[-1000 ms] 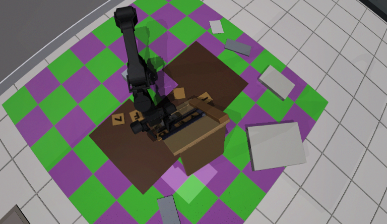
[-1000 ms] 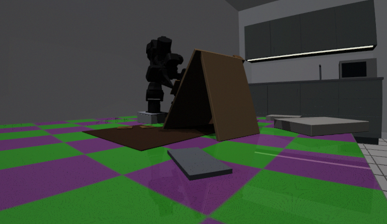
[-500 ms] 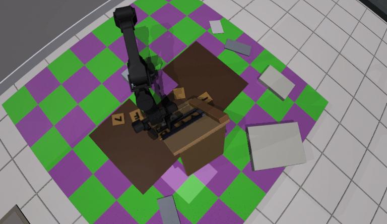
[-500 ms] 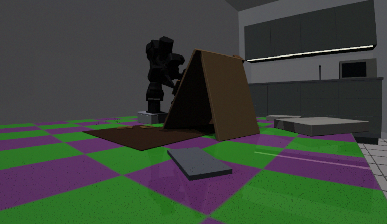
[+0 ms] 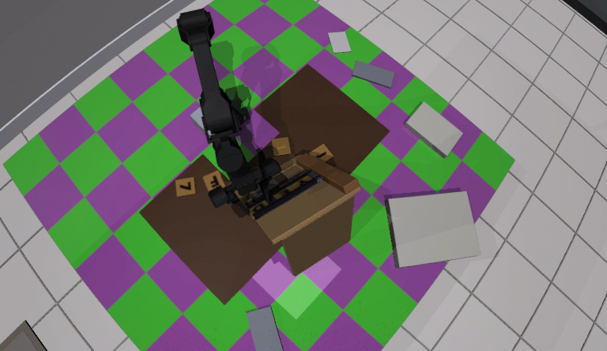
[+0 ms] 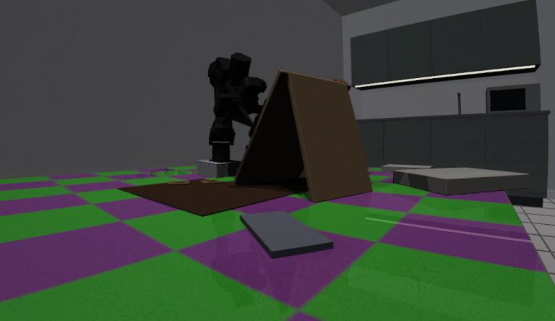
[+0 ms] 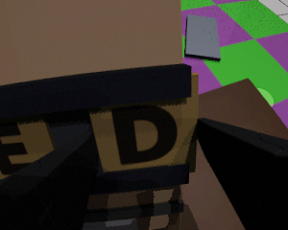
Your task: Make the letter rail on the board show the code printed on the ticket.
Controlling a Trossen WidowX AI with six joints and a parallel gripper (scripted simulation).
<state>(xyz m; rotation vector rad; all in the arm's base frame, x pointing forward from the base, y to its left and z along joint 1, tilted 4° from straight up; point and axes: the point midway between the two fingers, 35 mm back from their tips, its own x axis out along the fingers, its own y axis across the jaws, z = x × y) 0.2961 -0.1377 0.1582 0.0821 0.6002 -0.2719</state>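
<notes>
My gripper point(image 5: 258, 204) point(image 6: 250, 123) point(image 7: 146, 132) is shut on the D tile point(image 7: 146, 136), one finger on each side edge. The D tile sits between the dark lips of the letter rail point(image 7: 86, 94) point(image 5: 286, 198) on the tilted board point(image 5: 308, 209) point(image 6: 331, 137). Its right edge sticks out slightly past the rail's open end. To its left is an E tile point(image 7: 36, 144), with a gap between them. Farther tiles in the rail are partly hidden and hard to read. A 7 tile point(image 5: 185, 186) and an F tile point(image 5: 213, 180) lie loose. No ticket print is legible.
Another loose tile point(image 5: 280, 146) and one partly hidden tile point(image 5: 322, 152) lie near the board. A brown block point(image 5: 329, 172) rests on the board's side edge. Pale slabs point(image 5: 432, 228) point(image 5: 433, 129), a grey slab point(image 5: 372, 73) and a front slab point(image 6: 286, 233) point(image 7: 203, 37) surround it.
</notes>
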